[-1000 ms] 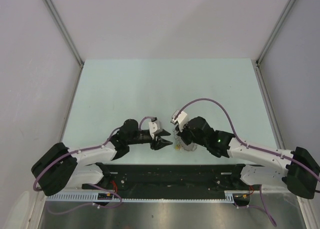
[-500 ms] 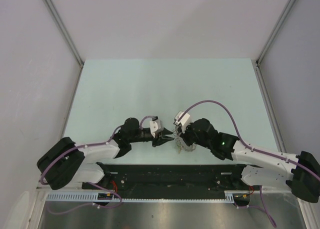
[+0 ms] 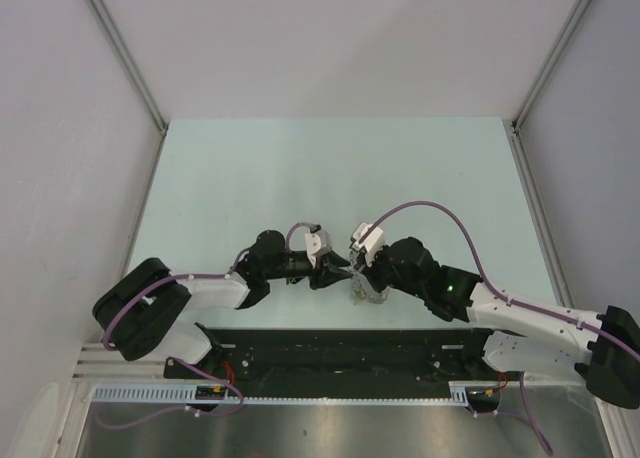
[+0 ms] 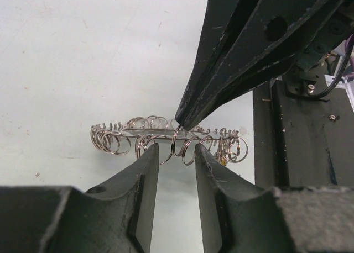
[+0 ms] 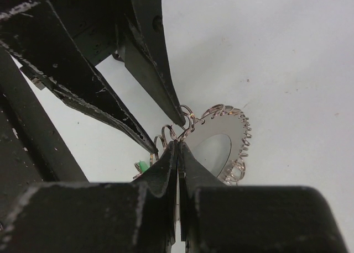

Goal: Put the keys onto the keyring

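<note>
The right gripper (image 5: 178, 149) is pinched closed on the rim of the keyring (image 4: 149, 132), held edge-on, long axis crosswise, just beyond the left gripper (image 4: 176, 151), whose half-parted jaws straddle its fringe, gripping nothing I can see

Pale green table (image 3: 300, 168); grey walls (image 3: 60, 128); black base plate (image 3: 340, 343) at near edge

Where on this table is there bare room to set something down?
The table is bare from the rear wall forward past its middle, and along both side edges. It is crowded only at the front middle, where the left gripper and right gripper meet at the keyring.
</note>
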You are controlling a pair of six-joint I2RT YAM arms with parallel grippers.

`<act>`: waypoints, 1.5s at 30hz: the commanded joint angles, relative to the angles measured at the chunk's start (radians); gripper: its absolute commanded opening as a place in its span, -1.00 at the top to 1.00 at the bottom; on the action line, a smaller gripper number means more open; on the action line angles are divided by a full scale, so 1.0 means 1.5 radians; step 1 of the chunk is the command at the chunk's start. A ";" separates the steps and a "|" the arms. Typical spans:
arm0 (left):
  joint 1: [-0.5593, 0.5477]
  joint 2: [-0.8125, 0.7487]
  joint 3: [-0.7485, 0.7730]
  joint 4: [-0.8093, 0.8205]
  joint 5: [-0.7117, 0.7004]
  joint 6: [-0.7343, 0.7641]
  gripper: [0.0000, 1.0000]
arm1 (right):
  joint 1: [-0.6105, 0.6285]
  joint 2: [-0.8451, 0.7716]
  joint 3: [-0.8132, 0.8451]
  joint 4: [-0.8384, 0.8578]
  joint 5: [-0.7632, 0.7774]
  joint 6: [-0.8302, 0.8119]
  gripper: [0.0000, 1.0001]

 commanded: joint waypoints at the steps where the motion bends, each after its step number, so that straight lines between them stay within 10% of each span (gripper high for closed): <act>1: 0.004 0.007 0.028 0.043 0.039 -0.024 0.28 | 0.004 -0.022 -0.002 0.062 -0.004 -0.007 1.00; 22: 0.011 -0.098 0.102 -0.211 -0.009 0.053 0.99 | 0.004 -0.044 -0.015 0.068 0.032 0.026 0.94; 35: 0.005 -0.134 0.160 -0.427 -0.170 -0.058 0.99 | -0.114 -0.091 -0.081 0.159 -0.089 0.184 0.08; 45: -0.031 -0.105 0.169 -0.427 -0.245 -0.167 0.99 | -0.114 -0.030 -0.078 0.154 -0.108 0.170 -0.20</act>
